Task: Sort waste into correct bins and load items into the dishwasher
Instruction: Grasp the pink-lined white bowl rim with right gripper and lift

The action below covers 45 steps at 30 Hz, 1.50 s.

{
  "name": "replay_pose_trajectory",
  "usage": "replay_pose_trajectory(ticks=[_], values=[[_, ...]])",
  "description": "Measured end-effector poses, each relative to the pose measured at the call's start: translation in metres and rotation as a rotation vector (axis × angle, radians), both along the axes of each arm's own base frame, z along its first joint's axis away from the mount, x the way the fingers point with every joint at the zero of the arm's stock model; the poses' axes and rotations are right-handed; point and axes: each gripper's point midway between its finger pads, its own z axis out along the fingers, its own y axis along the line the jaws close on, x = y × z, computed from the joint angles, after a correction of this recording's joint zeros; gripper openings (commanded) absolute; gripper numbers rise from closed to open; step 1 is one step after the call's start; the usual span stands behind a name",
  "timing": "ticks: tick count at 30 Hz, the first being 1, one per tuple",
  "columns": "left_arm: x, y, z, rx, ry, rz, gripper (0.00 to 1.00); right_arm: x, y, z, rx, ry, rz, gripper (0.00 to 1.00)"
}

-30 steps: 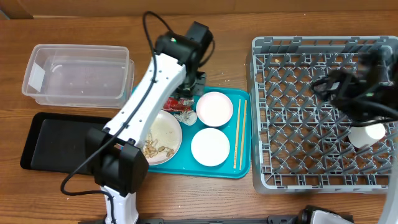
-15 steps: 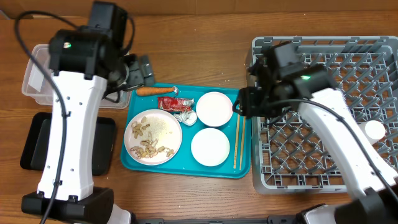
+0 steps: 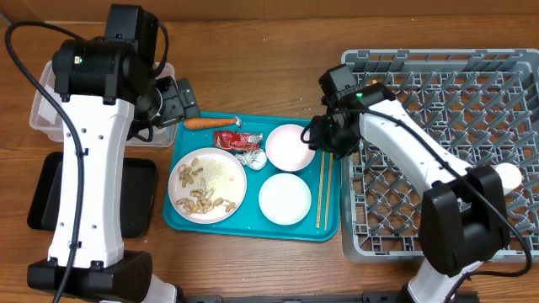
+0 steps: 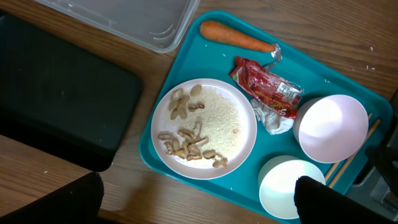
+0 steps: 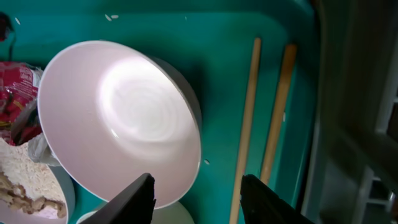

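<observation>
Nearest the front edge, the teal tray (image 3: 253, 225) carries the lower bowl (image 3: 285, 199), upright and empty. Beside it is the plate (image 3: 226, 172), with the peanut scraps (image 4: 186, 140) scattered over its left and near parts. Since they lie on a dish, the plate probably has to be cleared into a bin before it can go to the rack. The chopsticks (image 5: 245, 124) lie side by side along the tray's right edge, just beside the dish rack (image 3: 438, 168), a short carry for the right arm; one small cup (image 3: 508, 177) rests in the rack's right part. The right hand (image 5: 198, 180) hangs over that strip with fingers spread and nothing between them, straddling the right rim of the upper bowl (image 5: 118, 118) and the nearer chopstick. I judge it is lining up on the bowl's rim, though the sticks are about as likely. Just left of that bowl the foil ball (image 4: 270, 118) touches the red wrapper (image 4: 267, 90), and beyond them the carrot (image 4: 233, 36) lies along the tray's far edge. The left hand (image 4: 199, 180) is also wide open and empty, held high near the tray's far-left corner. That probably keeps all the waste in view with the bins close by: the black tray (image 4: 62, 106) on the worktop (image 3: 269, 50) left of the teal tray, and the clear tub (image 4: 124, 18) behind it. The visible parts of both hold nothing.
</observation>
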Motion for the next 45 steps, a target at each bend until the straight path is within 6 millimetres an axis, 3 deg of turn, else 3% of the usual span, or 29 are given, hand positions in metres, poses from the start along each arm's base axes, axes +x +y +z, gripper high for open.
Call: replay_pose_trajectory(ticks=[7,14,18,27,32,37,39,45], values=[[0.0,0.0,0.0,0.0,0.0,0.0,1.0,0.004,0.002,-0.006,0.004,0.007,-0.031,0.43],[0.002,0.0,0.0,0.0,-0.007,0.0,1.0,-0.001,0.004,-0.04,-0.027,0.088,-0.042,0.43],[0.002,0.0,0.0,-0.001,-0.007,0.0,1.0,0.004,0.011,-0.04,-0.012,0.06,-0.033,0.28],[0.002,0.0,0.0,-0.001,-0.007,0.0,1.0,0.004,0.015,-0.046,-0.006,0.067,-0.03,0.28],[0.002,0.0,0.0,-0.001,-0.007,0.0,1.0,0.006,0.021,-0.046,-0.006,0.047,-0.013,0.21],[0.002,0.0,0.0,-0.001,-0.007,0.0,1.0,-0.001,0.033,-0.047,-0.057,0.019,0.029,0.04],[0.002,0.0,0.0,-0.001,-0.007,0.0,1.0,-0.003,0.036,-0.048,-0.071,0.01,0.039,0.04],[0.002,0.0,0.0,-0.001,-0.007,0.0,1.0,-0.008,0.01,-0.039,-0.222,0.031,0.032,0.04]])
